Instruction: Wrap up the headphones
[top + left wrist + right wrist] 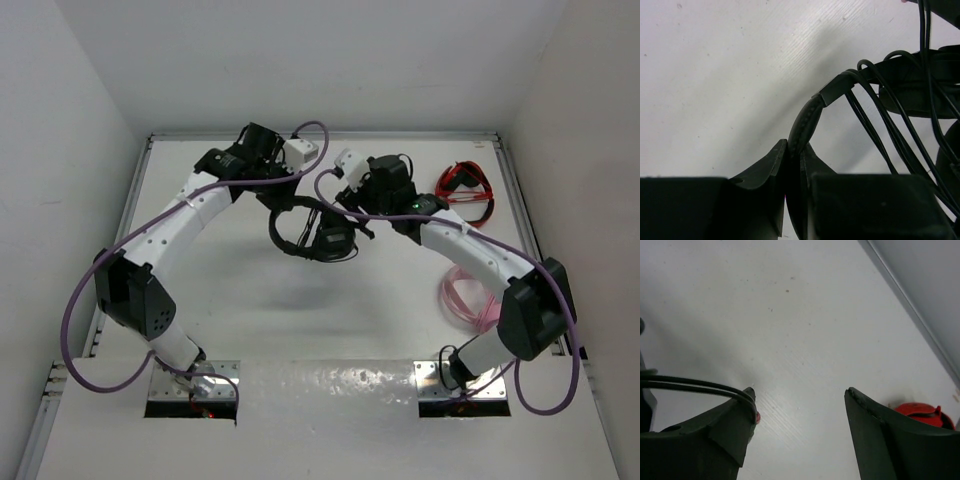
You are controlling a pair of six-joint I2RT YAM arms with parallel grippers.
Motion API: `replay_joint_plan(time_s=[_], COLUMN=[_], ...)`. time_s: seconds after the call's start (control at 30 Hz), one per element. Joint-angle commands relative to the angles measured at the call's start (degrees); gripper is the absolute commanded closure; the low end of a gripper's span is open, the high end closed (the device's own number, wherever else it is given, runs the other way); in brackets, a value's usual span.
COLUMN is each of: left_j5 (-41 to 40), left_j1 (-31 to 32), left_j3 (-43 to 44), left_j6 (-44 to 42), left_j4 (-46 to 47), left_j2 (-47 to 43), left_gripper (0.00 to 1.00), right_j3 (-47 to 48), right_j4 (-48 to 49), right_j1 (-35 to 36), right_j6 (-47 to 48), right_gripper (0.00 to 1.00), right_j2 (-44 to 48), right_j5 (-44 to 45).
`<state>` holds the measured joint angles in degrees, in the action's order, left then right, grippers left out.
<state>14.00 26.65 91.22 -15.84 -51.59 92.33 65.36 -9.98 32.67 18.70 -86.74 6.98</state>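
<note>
White walls closed in a white bench on three sides, with both arms reaching toward its far middle. The black over-ear headphones with round padded earcups hung there between the two arms, casting a soft shadow on the bench nearer the bases. The left claw was clamped tight on the curved black headband, its two fingers pressed flat against either side of the band. Several loops of the thin black cable trailed down across the headband and earcup beside that grip. The right claw stood wide apart and held nothing, though two strands of the cable lay across the tip of one finger. A red headset lay near the far right corner, and a pink headset sat on the bench beside the right arm, well apart from the headphones.
</note>
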Motion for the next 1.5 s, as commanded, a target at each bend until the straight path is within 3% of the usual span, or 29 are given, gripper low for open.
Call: replay_joint_plan(time_s=[0.0, 0.27, 0.4, 0.43, 0.67, 0.8, 0.83, 0.93, 1.0, 1.07, 1.27, 1.47], left_j5=[4.0, 8.8, 20.7, 22.6, 25.7, 31.5, 32.1, 31.4, 30.1, 29.1, 24.2, 15.9], left_j1=[0.3, 0.3, -3.5, -4.3, -4.7, -6.1, -7.0, -7.4, -7.5, -7.6, -7.5, -10.0], left_j3=[4.1, 4.1, 4.9, 5.2, 5.7, 6.8, 7.0, 9.4, 10.8, 11.9, 11.9, 11.0], left_j6=[0.9, 1.9, 5.6, 6.2, 7.0, 9.4, 11.2, 12.7, 12.9, 13.6, 14.9, 15.2], left_j4=[1.6, 1.5, 3.5, 3.9, 5.0, 6.5, 8.2, 10.5, 10.8, 11.3, 12.7, 14.5], left_j2=[-2.2, -1.7, -1.7, -1.5, -1.3, -0.7, -0.5, 0.1, 0.7, 1.1, 2.7, 2.4], left_gripper=[1.0, 1.0, 1.0, 1.0, 1.0, 1.0, 1.0, 1.0, 1.0, 1.0, 1.0, 1.0], right_j3=[1.1, 6.4, 7.5, 6.3, -2.3, -3.0, -2.8, -2.5, -4.9, -7.5, -17.2, -15.1], right_j4=[-1.8, -10.1, -13.7, -13.7, -1.9, -0.5, -2.8, -11.3, -11.9, -6.9, 18.3, 1.6], right_j1=[-1.9, -8.7, -10.5, -12.2, -18.9, -22.6, -23.7, -23.9, -23.9, -23.8, -23.8, -23.7], right_j6=[-3.9, -7.1, -7.4, -8.1, -18.5, -25.7, -25.9, -22.5, -22.7, -27.7, -44.8, -32.0], right_gripper=[0.28, 0.22, 0.22, 0.22, 0.22, 0.21, 0.18, 0.1, 0.01, 0.01, 0.01, 0.01], right_j2=[1.6, -0.7, -2.5, -2.4, 0.0, -2.2, -3.0, -6.9, -8.1, -7.4, 2.8, 8.2], right_j5=[-4.3, -15.4, -18.4, -23.0, -39.4, -50.7, -55.2, -56.2, -58.3, -62.7, -64.0, -51.2])
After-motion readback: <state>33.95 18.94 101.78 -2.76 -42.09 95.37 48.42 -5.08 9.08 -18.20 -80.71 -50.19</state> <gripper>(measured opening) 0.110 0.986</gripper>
